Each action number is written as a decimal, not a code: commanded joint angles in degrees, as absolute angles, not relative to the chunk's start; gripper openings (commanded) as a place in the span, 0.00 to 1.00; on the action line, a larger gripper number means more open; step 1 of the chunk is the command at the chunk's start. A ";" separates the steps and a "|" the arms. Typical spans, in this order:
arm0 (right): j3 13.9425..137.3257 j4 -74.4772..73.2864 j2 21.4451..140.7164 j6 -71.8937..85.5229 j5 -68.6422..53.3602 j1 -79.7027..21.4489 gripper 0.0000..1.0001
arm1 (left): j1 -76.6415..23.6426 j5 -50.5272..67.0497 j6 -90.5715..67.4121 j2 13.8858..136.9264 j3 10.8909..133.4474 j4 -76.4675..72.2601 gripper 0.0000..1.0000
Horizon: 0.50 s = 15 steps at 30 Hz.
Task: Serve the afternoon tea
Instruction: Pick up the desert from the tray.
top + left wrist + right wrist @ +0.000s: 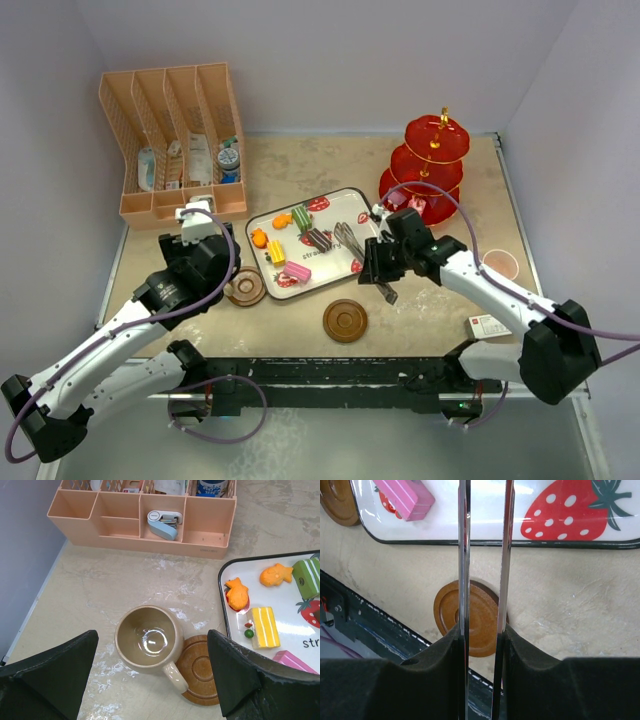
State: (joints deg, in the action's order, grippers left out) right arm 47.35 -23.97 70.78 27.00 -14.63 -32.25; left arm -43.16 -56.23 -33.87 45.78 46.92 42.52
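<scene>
Tan mug [148, 642], glossy and round, touches a ringed brown saucer [200, 672].

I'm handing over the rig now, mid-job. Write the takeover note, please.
Left gripper: open over the tan mug, which stands at the edge of a saucer, not seated on it.
Right gripper: part open around the tongs, by the tray.
Cakes on the tray; stand has pink pieces on its bottom tier; pink mug apart from the second saucer.
Left to do: seat mugs, move cakes to stand.

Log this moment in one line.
left gripper open over tan mug, by saucer | right gripper part open around tongs | cakes on tray
</scene>
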 commanded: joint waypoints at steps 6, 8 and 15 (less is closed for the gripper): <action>51.18 -17.90 74.61 27.11 -15.83 -32.43 0.34 | -43.03 -56.70 -34.45 45.55 48.43 41.93 0.87; 51.34 -17.99 74.94 26.74 -15.44 -32.41 0.35 | -43.05 -56.54 -34.37 45.61 48.47 41.85 0.87; 51.38 -18.25 76.60 26.34 -16.08 -32.39 0.36 | -42.98 -56.39 -34.41 45.16 48.43 41.91 0.87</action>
State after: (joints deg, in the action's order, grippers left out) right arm 48.64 -19.79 75.88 27.42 -14.90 -32.25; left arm -43.13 -56.12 -33.85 45.78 46.92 42.52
